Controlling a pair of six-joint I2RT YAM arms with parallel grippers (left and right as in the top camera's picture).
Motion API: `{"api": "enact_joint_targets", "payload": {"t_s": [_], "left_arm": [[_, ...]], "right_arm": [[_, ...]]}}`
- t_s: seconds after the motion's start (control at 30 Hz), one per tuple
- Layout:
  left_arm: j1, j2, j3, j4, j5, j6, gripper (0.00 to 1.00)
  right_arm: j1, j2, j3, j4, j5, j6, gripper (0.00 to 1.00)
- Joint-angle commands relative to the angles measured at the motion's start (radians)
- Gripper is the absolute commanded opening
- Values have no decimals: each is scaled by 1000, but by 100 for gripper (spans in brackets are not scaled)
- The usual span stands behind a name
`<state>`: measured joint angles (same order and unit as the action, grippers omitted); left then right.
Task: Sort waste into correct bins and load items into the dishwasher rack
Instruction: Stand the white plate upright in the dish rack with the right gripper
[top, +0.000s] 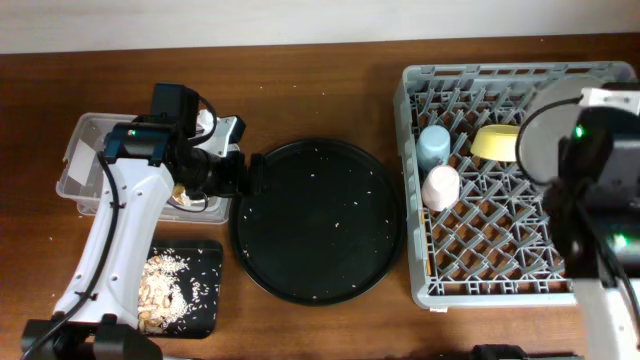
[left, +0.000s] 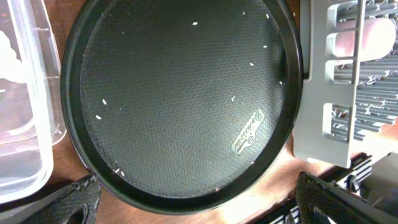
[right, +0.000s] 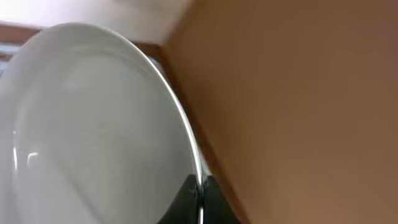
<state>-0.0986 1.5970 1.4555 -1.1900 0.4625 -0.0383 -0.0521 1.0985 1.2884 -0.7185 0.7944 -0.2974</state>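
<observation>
My right gripper (right: 200, 193) is shut on the rim of the pale grey-blue plate (right: 93, 124), held on edge over the right side of the grey dishwasher rack (top: 480, 270); the plate shows in the overhead view (top: 545, 125). In the rack sit the blue cup (top: 435, 146), the pink cup (top: 442, 186) and the yellow bowl (top: 495, 142). My left gripper (left: 193, 202) is open and empty beside the left rim of the large round black tray (top: 318, 220). The clear tub (top: 82, 165) holds white napkin (top: 205, 122). The small black tray (top: 195, 290) holds beige scraps (top: 160, 290). The wrapper stick is hidden.
Small white crumbs lie scattered on the round black tray (left: 180, 93). The rack's near corner shows in the left wrist view (left: 336, 93). The table's brown wood (top: 300, 90) runs behind the tray and rack.
</observation>
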Motion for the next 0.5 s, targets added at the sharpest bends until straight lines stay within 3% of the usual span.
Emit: {"api": "enact_joint_targets", "payload": {"t_s": [0.0,0.07,0.13,0.23,0.33,0.37,0.4,0.47], "left_arm": [[1,0,-2,0,0,5,99],[1,0,-2,0,0,5,99],[1,0,-2,0,0,5,99],[1,0,-2,0,0,5,99],[1,0,-2,0,0,5,99],[1,0,-2,0,0,5,99],[1,0,-2,0,0,5,99],[1,0,-2,0,0,5,99]], "right_arm": [[-23,152,8,135,325,-61,4],[-22,274,8,243,368,-202,4],[-21,364,8,241,361,-203,4],[-21,437,8,109,146,-203,4],[-22,446,8,93,56,-255,4],[-22,446,8,79,-23,-275,16],[-22,446,8,79,-48,-271,61],[-22,446,8,78,-51,-271,67]]}}
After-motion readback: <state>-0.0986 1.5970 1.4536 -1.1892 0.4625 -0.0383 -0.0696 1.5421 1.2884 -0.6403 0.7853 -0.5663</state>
